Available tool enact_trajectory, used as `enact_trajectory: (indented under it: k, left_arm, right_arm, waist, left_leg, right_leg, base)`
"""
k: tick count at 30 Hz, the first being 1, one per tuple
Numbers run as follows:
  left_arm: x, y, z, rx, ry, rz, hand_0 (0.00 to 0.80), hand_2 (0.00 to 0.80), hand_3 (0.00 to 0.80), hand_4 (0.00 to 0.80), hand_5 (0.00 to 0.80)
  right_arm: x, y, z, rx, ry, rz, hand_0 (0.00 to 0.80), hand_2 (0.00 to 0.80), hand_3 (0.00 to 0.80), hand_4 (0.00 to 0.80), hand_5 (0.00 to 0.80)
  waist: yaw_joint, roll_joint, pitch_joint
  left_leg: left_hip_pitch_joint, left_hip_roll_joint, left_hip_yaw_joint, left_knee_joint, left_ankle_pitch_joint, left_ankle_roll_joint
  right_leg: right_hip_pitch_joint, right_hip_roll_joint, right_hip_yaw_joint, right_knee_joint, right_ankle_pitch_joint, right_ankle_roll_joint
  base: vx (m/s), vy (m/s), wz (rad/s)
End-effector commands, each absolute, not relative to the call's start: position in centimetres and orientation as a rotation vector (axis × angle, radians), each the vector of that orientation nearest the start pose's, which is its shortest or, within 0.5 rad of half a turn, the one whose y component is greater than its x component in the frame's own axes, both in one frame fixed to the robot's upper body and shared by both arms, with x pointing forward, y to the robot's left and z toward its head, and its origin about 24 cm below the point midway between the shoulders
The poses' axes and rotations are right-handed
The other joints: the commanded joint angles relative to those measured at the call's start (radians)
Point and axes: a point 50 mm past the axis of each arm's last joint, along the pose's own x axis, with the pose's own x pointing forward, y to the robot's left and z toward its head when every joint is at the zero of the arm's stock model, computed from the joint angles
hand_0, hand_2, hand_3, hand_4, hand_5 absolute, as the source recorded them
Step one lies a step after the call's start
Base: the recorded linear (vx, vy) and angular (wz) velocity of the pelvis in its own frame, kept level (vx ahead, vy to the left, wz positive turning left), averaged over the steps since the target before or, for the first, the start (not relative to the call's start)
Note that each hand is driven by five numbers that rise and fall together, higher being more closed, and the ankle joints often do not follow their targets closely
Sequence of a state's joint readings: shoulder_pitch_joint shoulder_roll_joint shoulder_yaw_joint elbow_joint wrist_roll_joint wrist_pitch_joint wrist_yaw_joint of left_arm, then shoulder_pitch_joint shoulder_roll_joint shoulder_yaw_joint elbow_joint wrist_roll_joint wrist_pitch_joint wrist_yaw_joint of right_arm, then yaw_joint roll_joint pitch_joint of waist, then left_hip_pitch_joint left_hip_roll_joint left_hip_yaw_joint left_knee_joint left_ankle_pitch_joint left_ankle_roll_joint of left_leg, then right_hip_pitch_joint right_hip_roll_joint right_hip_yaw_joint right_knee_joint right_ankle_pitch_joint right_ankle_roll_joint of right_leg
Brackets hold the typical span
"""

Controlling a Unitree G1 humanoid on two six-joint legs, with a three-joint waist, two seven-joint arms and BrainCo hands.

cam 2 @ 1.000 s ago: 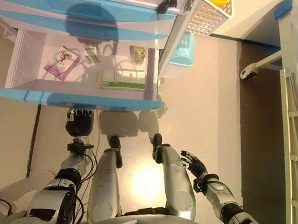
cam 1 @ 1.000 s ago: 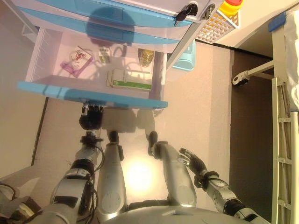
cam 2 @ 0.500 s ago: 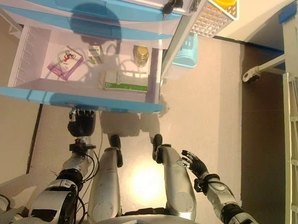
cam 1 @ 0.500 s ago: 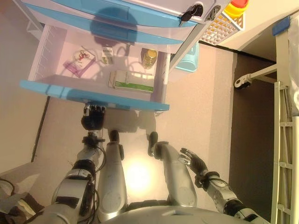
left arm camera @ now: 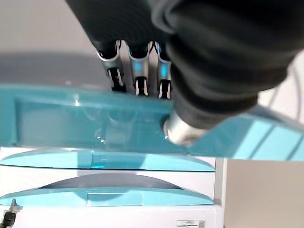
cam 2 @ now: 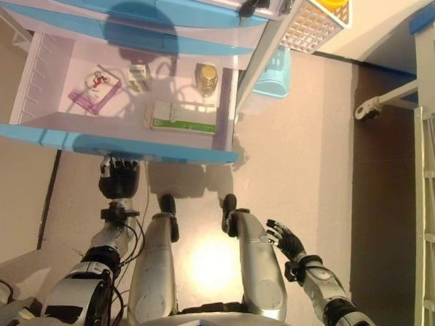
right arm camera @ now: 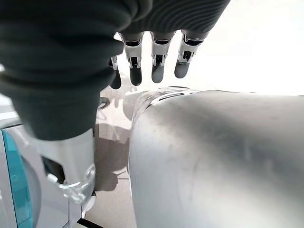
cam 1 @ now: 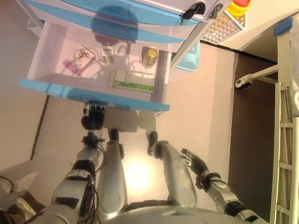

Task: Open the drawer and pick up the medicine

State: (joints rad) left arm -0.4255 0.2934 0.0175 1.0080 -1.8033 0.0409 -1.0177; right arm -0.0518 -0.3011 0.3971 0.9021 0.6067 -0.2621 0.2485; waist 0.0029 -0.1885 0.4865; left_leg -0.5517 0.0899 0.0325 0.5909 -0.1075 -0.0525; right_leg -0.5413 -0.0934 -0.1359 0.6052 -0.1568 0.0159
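Observation:
The cabinet's lower drawer (cam 1: 46,86) with a light blue front stands pulled out. Inside lie a green and white medicine box (cam 1: 131,80), a small amber bottle with a yellow cap (cam 1: 150,56), a pink packet (cam 1: 79,59) and a small white packet (cam 1: 108,54). My left hand (cam 1: 92,119) is just under the drawer front. Its fingers (left arm camera: 139,71) hook at the front's lower edge, with the thumb on the blue panel (left arm camera: 71,123). My right hand (cam 2: 283,240) hangs open and empty low at my right side, far from the drawer.
Two shut blue drawers (cam 1: 126,14) sit above the open one, with keys in a lock (cam 1: 194,9). A white basket (cam 1: 224,25) is at the cabinet's right side. A light blue bin (cam 1: 189,58) stands beside the cabinet. A bed frame with a caster (cam 1: 242,82) is at the right.
The camera has shifted a little. The drawer stands open as before, with the left hand still at its front. The right hand has barely moved.

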Motion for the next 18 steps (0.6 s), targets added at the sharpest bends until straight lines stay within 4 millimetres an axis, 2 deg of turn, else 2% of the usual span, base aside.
enact_trajectory:
  k: [1,12,18]
  left_arm:
    - [23.4,24.0,-6.9,-1.493,-0.142,0.137,0.0,0.0,0.0,0.0,0.0]
    - [24.7,25.6,-6.8,-1.489,-0.046,0.327,0.0,0.0,0.0,0.0,0.0]
    - [24.2,26.6,-7.4,-1.495,0.006,0.465,0.0,0.0,0.0,0.0,0.0]
  right_arm:
    - [17.2,-19.4,-11.0,0.182,0.619,0.175,0.0,0.0,0.0,0.0,0.0]
    - [17.1,-19.5,-11.2,0.153,0.651,0.204,0.0,0.0,0.0,0.0,0.0]
    - [16.9,-19.4,-11.4,0.144,0.663,0.213,0.0,0.0,0.0,0.0,0.0]
  waist:
    - [0.012,0.001,-0.002]
    - [-0.014,-0.005,-0.028]
    - [-0.021,-0.006,-0.038]
  left_leg:
    - [-0.004,-0.053,0.058,0.032,-0.096,0.055]
    - [-0.018,-0.045,0.063,0.077,-0.111,0.059]
    - [-0.025,-0.045,0.062,0.094,-0.116,0.061]
  right_leg:
    - [0.005,0.022,-0.063,0.041,-0.003,0.031]
    - [-0.012,0.026,-0.052,0.074,-0.012,0.031]
    - [-0.021,0.027,-0.047,0.089,-0.017,0.03]
  base:
    - [0.019,0.019,0.05]
    - [0.022,0.021,-0.02]
    - [0.022,0.014,0.02]
